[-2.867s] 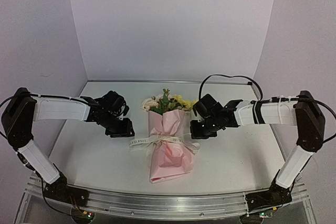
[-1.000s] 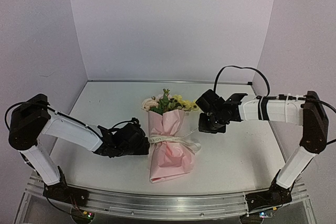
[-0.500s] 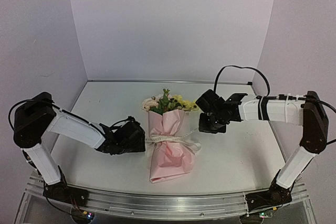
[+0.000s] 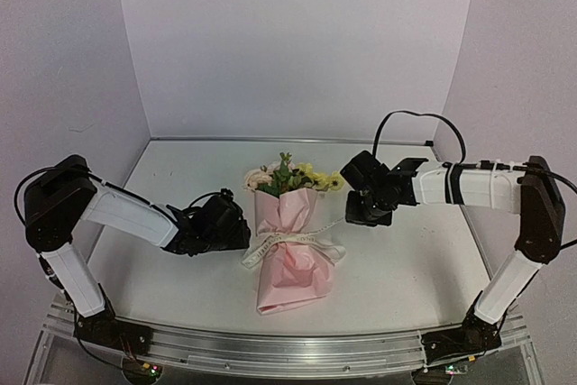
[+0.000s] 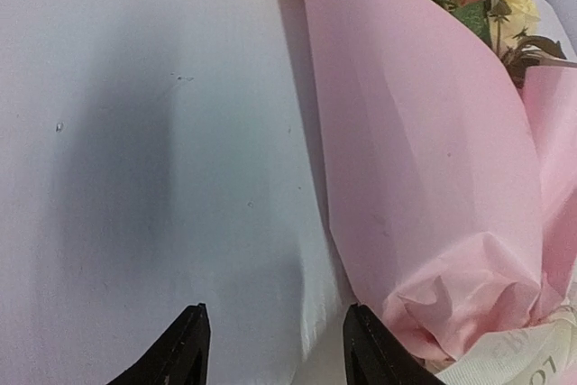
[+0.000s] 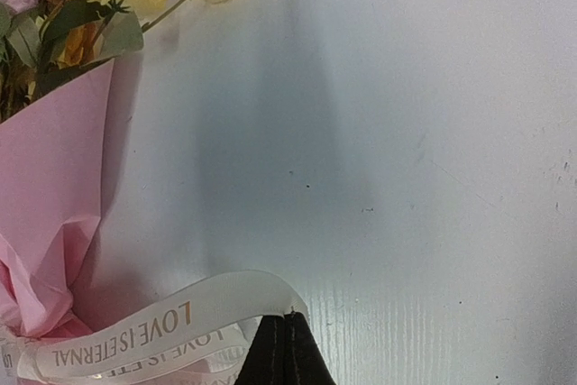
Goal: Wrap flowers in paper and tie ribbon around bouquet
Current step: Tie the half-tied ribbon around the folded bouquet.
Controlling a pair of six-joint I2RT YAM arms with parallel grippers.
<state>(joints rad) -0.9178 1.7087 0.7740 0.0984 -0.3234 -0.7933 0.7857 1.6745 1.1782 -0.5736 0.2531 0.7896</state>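
Wrapped bouquet [image 4: 290, 254] on the table [image 4: 406, 268], ribbon [image 4: 302, 238] at its waist
The flowers [image 4: 287, 178] are pointed far; the ribbon's right end is clamped in the right gripper [image 6: 285, 326] — the left gripper [image 5: 275, 331], fingers apart and empty, is seen just left of the paper [image 5: 424, 160]

White table [image 4: 171, 178], matte; the wrist views show faint specks and scuffs on it. Plain back wall [image 4: 297, 42], pale lilac-white, meets the table at a straight seam. Left wall [image 4: 54, 60] and right wall [image 4: 527, 60] have the same tint and angle inward, boxing the table on three sides. Ribbed aluminium rail [image 4: 288, 347] runs along the near edge. Light is soft and even, with blurred grey shadows on the tabletop.
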